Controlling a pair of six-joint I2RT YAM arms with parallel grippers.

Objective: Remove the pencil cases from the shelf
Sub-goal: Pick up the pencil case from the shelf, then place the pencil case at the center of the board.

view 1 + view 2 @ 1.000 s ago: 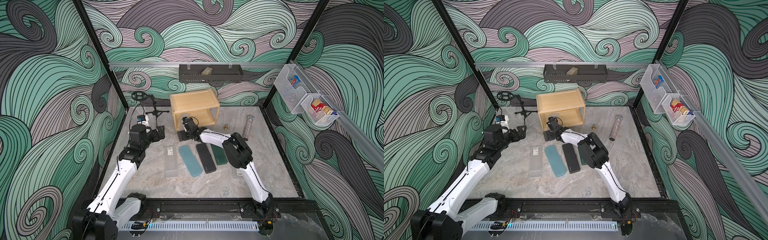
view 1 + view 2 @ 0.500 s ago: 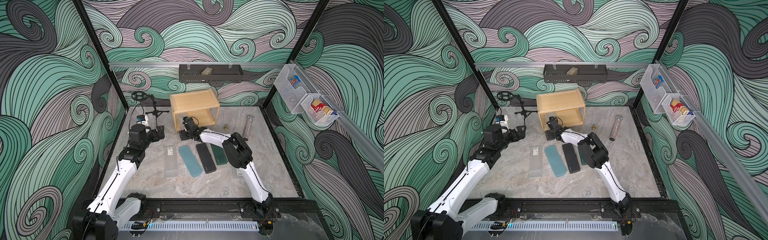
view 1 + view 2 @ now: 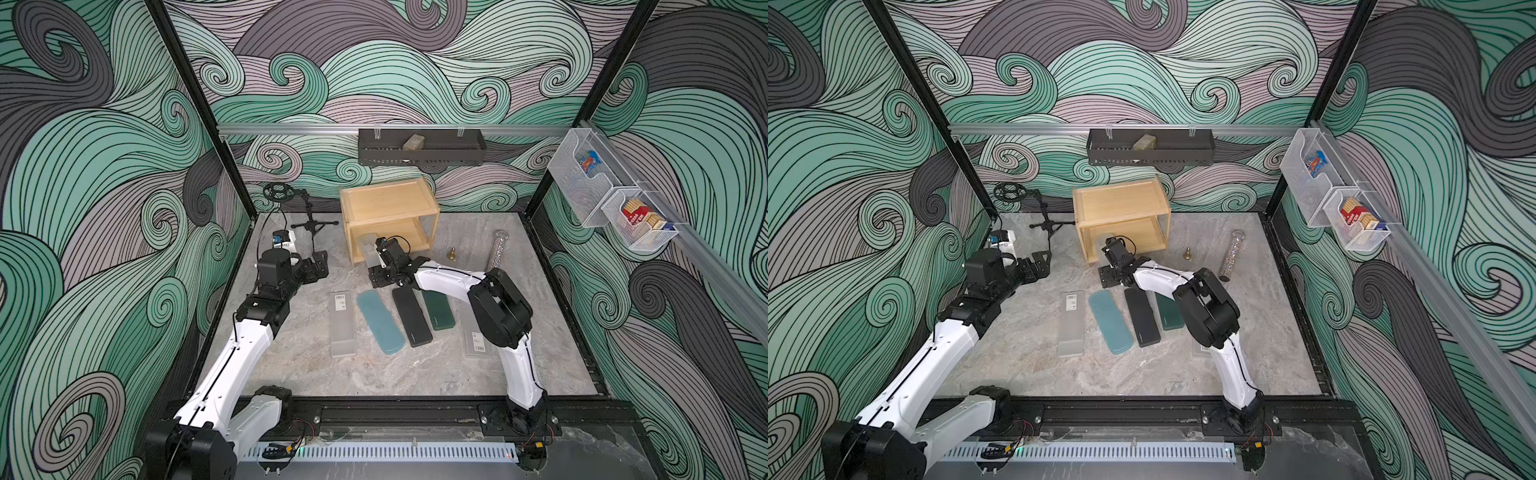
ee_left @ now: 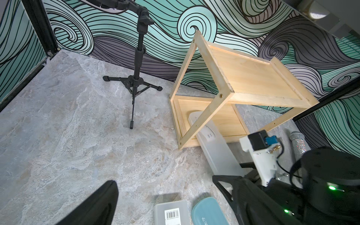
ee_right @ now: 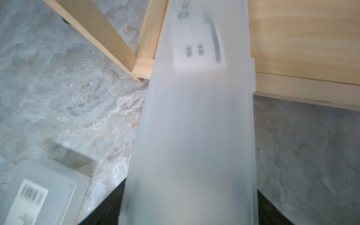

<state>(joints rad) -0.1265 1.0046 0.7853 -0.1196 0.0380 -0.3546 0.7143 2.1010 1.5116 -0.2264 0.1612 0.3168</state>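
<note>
Having closed over the last second, the right claw (image 3: 377, 272) is clenching the near end of the frosted translucent plastic pencil case (image 5: 194, 126), which is poking partly out of the lower tier of the light wooden two-tier shelf (image 3: 386, 201), its long axis running claw-to-shelf. The left claw (image 3: 316, 268) is hanging released, farther off. The grey marbled counter (image 3: 291, 353) is giving level sliding room.

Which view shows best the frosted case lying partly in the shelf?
Left wrist: the frosted case shows nearly whole, one end inside the shelf. Right wrist: close but blurred. Both top views: only a sliver.
</note>
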